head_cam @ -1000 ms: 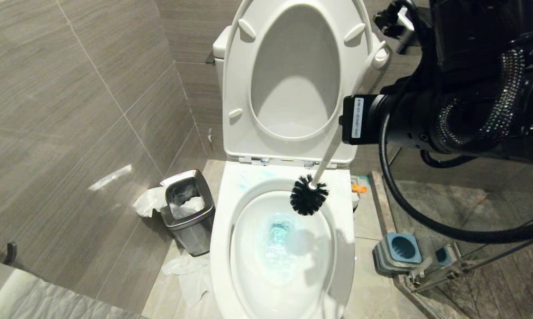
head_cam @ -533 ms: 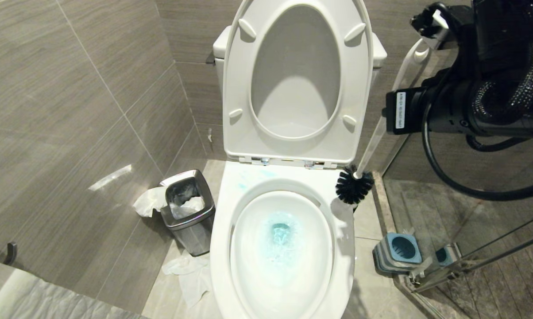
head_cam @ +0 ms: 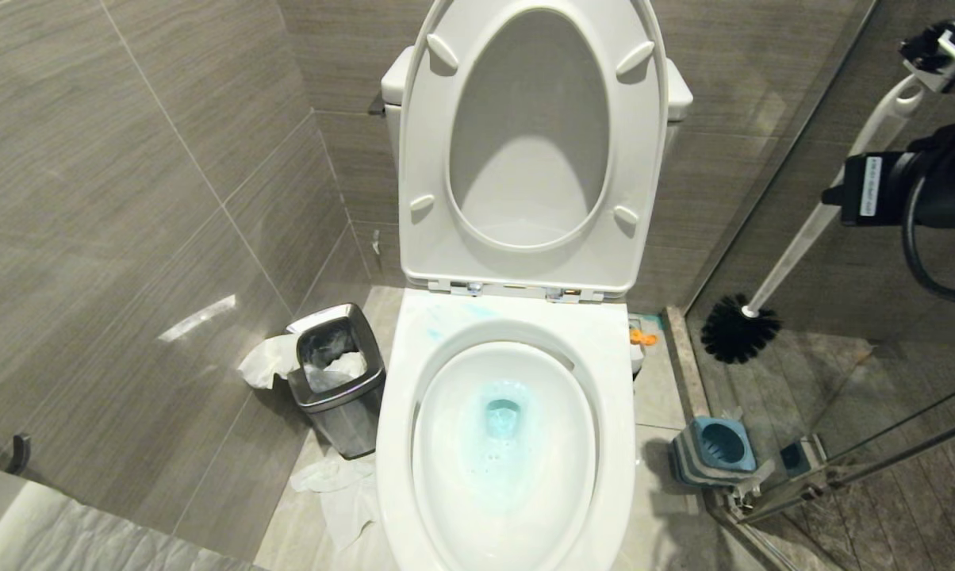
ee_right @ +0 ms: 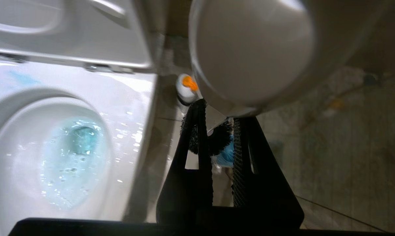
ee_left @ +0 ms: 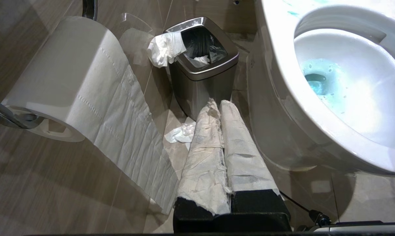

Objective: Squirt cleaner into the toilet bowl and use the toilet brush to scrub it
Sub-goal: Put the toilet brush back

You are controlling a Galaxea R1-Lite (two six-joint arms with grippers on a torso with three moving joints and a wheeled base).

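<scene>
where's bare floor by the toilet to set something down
Freest patch: the floor tile right of the toilet bowl, between the orange-capped item and the blue-grey brush holder. The left side is crowded: steel waste bin and crumpled tissue on the floor beside it.

Grey wood-grain tiled walls [head_cam: 168, 159] meet in a corner, catching a bright glare. On the beige floor [head_cam: 660, 396] stands a steel waste bin [head_cam: 339, 381] with crumpled tissue [head_cam: 267, 361] beside it. A glass partition [head_cam: 842, 357] closes off the right side.
</scene>
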